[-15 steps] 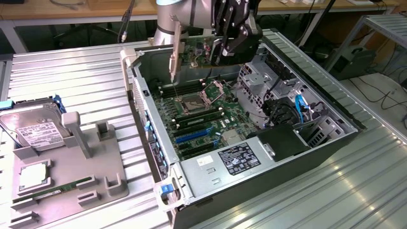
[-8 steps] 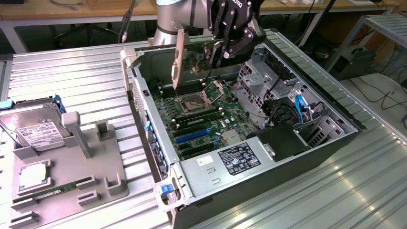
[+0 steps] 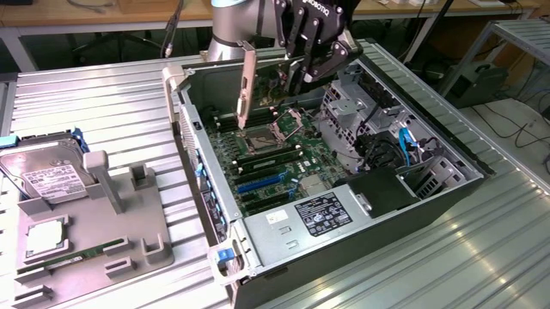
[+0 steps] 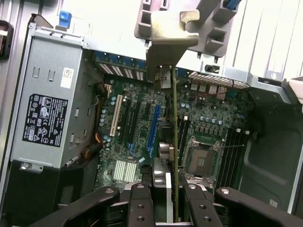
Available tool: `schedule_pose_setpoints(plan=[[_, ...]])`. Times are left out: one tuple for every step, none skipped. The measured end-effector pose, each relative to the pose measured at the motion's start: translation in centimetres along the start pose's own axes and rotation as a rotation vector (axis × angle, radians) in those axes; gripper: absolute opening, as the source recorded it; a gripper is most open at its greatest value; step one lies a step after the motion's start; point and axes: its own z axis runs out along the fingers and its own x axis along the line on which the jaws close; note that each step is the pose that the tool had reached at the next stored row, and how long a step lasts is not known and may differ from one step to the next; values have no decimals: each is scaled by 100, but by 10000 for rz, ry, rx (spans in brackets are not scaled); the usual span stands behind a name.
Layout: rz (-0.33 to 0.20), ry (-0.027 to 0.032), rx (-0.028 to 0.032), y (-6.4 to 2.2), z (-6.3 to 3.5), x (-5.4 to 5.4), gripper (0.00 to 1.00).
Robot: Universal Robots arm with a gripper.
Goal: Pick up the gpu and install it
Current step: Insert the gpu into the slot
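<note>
My gripper (image 3: 303, 69) is shut on the gpu (image 3: 268, 80), a slim dark card with a long silver bracket (image 3: 246, 84) hanging down at its end. The card is held on edge in the air above the motherboard (image 3: 275, 158) inside the open computer case (image 3: 344, 193). In the wrist view the gpu (image 4: 174, 142) runs edge-on between my fingers (image 4: 139, 208), its bracket (image 4: 165, 42) at the far end, over the blue expansion slot (image 4: 154, 127) and the CPU socket (image 4: 201, 158). The card touches no slot.
A grey power supply (image 3: 322, 212) fills the case's near end, and drive cages (image 3: 361, 109) stand on the exterior view's right. A grey parts holder (image 3: 86, 225) on the exterior view's left carries a hard drive (image 3: 43, 170), a CPU (image 3: 45, 235) and a green memory stick (image 3: 77, 256).
</note>
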Motion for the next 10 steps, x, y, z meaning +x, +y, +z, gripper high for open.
schedule_pose_setpoints(plan=[[181,-8,6,0,8,1,29],[398,-19,15,-1,19,1,29],[592,-28,21,-1,29,1,29],[740,-34,26,-2,36,2,29],[910,-42,33,-2,45,2,29],[1077,-51,39,-3,55,3,29],[1198,-56,42,-5,65,3,29],[1264,-58,49,-6,72,3,29],[1310,-58,62,-7,83,4,29],[1328,-60,67,-7,101,5,29]])
